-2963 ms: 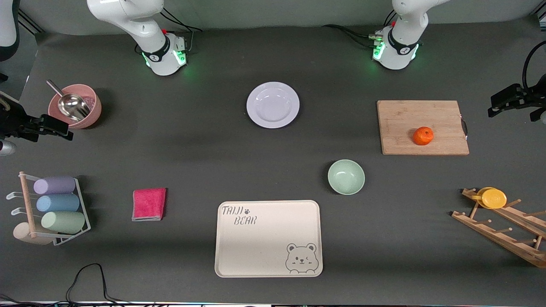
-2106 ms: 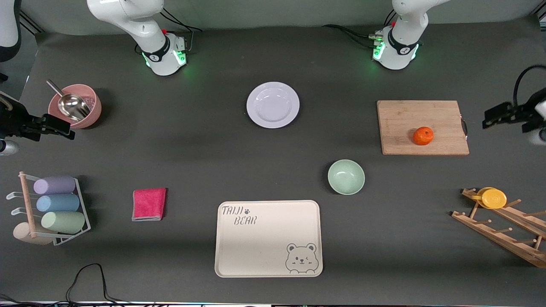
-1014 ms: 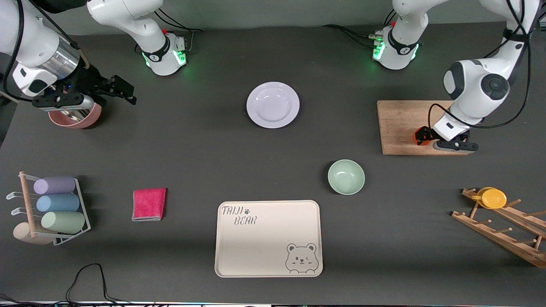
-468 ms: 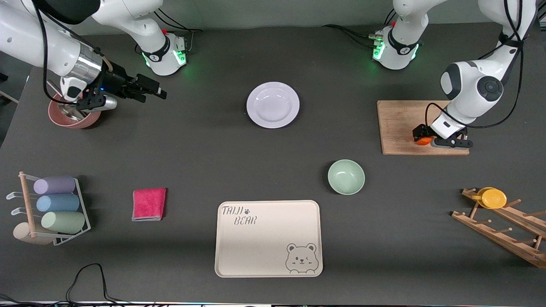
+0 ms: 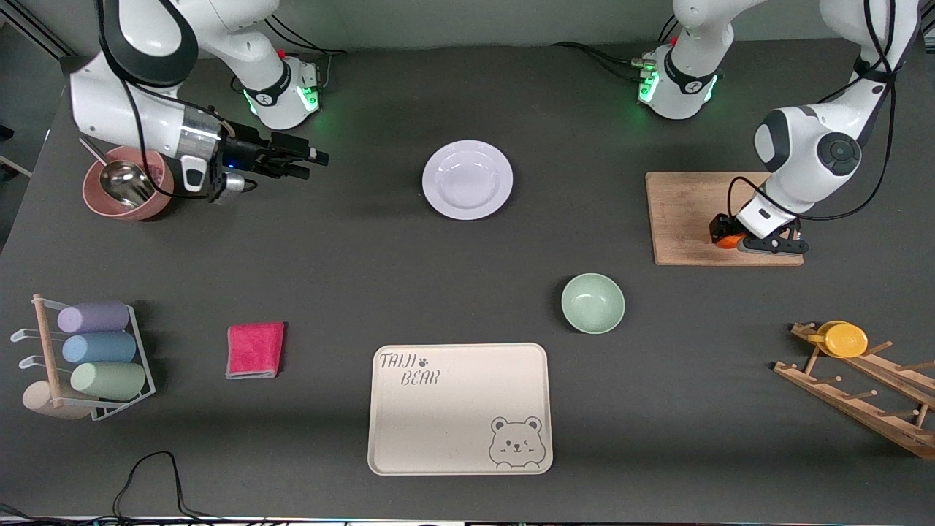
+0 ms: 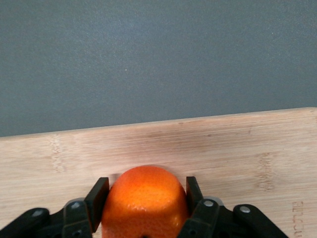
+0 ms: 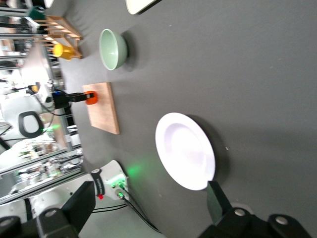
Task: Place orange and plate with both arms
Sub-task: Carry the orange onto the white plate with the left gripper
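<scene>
Left gripper [image 6: 146, 206] (fingers closing) around orange [image 6: 145, 201]

You're looking at 2 glossy white arms with grey-black joint caps, black cables looped along them, and green lights glowing at both bases. The right arm carries a silver wrist band. Each ends in a black gripper with round screws.
</scene>
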Motion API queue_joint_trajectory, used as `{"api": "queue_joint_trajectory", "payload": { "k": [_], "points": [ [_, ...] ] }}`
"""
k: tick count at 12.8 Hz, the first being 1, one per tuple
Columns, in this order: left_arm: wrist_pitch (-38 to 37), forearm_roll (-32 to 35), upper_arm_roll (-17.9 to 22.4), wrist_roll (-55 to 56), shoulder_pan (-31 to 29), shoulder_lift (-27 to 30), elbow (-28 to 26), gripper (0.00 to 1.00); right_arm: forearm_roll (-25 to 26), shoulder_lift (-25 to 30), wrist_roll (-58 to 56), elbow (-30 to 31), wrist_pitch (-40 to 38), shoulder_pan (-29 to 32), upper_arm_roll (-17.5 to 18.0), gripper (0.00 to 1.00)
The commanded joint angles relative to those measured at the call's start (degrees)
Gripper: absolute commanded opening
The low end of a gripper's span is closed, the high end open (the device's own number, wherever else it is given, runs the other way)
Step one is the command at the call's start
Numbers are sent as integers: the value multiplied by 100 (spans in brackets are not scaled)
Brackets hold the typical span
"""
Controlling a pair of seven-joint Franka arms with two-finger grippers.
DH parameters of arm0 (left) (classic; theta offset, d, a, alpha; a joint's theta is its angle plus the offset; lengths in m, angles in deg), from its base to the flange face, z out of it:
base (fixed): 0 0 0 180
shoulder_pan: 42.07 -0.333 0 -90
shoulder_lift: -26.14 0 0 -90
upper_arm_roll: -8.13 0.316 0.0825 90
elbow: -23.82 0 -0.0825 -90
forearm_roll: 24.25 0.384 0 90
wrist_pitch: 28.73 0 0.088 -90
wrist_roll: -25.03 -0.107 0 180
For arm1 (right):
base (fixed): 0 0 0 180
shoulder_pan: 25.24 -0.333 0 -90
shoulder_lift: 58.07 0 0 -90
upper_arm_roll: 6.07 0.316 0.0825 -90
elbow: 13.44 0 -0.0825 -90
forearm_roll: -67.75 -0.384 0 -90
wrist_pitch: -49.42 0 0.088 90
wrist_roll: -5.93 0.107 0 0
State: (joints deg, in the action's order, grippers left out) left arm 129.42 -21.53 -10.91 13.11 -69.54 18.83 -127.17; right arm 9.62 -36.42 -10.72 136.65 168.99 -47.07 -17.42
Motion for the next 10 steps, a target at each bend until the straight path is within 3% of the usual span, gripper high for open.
{"api": "queue_joint_trajectory", "payload": {
  "k": [1, 3, 5, 8, 10],
  "points": [
    [-398, 54, -82, -118, 22, 307, 43, 0, -1222, -300, -1641, 512, 163, -23, -34, 100],
    [-1072, 1, -126, -127, 276, 658, 332, 0, -1944, -774, -2803, 697, 155, -14, -43, 100],
    [-2318, -322, -188, -100, 609, 1053, 901, 0, -2691, -1231, -3814, 890, 111, -23, -34, 100],
    [-4717, -1175, -188, 39, 1233, 1503, 2332, 0, -3651, -1943, -5178, 1075, 76, -41, -17, 100],
    [-5564, -1221, -214, 609, 1672, 1556, 3055, 0, -4133, -2496, -5864, 1084, -300, -41, -17, 100]
  ]
}}
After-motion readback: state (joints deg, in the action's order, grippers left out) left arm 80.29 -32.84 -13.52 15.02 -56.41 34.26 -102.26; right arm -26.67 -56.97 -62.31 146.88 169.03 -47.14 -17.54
